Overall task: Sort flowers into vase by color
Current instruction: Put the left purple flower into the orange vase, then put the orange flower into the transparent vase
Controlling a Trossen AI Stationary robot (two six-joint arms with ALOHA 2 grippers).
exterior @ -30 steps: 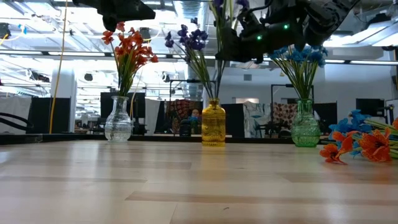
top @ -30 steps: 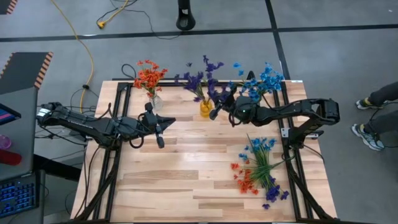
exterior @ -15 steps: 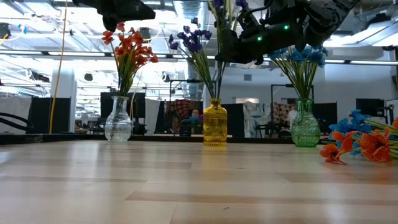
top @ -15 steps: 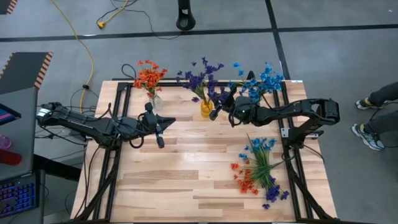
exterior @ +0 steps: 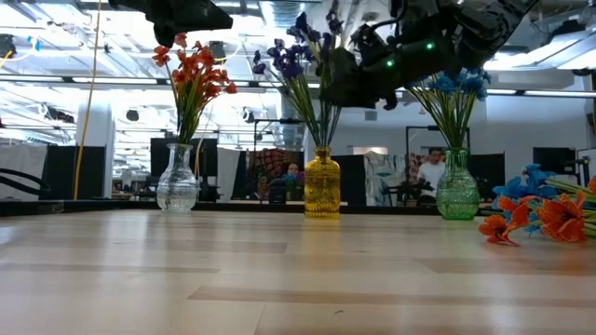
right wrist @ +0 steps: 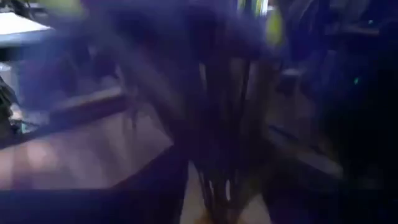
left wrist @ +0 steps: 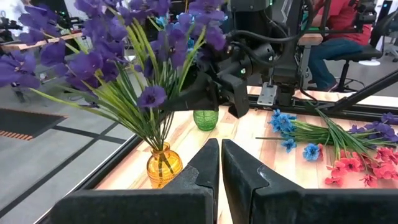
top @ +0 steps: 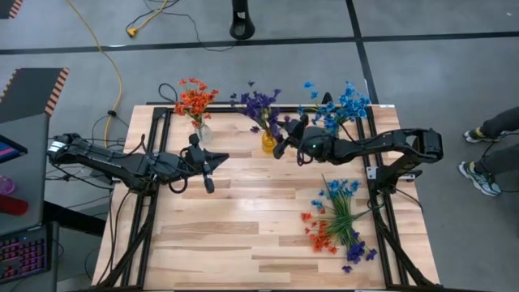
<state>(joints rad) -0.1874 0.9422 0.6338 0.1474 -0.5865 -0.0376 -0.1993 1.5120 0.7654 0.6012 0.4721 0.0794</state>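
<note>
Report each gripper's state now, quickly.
Left gripper: shut, holding nothing, hovering over the table's left half.
Right gripper: at the purple flowers in the yellow vase; partly open.

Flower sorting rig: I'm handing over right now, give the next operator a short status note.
Right gripper: jaws look open, beside the purple flowers above the yellow vase, nothing visibly held.
Left gripper: shut, empty, waiting over the table's left half.
Done: orange-red flowers stand in the clear vase, purple ones in the yellow vase, blue flowers in the green vase.
Left: a loose pile of blue, orange-red and purple sprigs lies on the table's right side, still to be sorted by color.
</note>
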